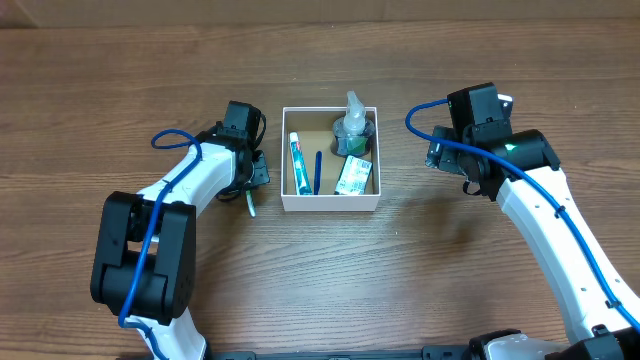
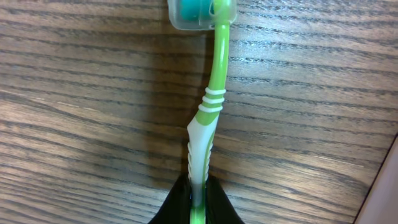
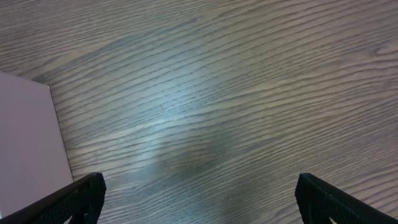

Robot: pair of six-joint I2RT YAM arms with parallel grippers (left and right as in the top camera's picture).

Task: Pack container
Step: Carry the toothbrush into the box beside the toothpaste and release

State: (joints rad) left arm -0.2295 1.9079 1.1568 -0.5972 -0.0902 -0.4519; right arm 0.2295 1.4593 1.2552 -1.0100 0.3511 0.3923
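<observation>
The container [image 1: 330, 203] is a white square box with a brown inside at the table's middle. It holds a toothpaste tube [image 1: 296, 162], a blue pen-like stick [image 1: 317, 171], a clear pump bottle [image 1: 354, 125] and a green-and-white packet [image 1: 353, 175]. My left gripper [image 1: 250, 178] is just left of the box, shut on a green-and-white toothbrush [image 2: 208, 106] with a clear cap [image 2: 202, 14] on its head; the brush lies over the wood. My right gripper [image 1: 447, 158] is open and empty over bare wood right of the box, whose white wall [image 3: 28, 143] shows in the right wrist view.
The wooden table [image 1: 400, 280] carries nothing else. The box's wall edge also shows at the right of the left wrist view [image 2: 382, 193].
</observation>
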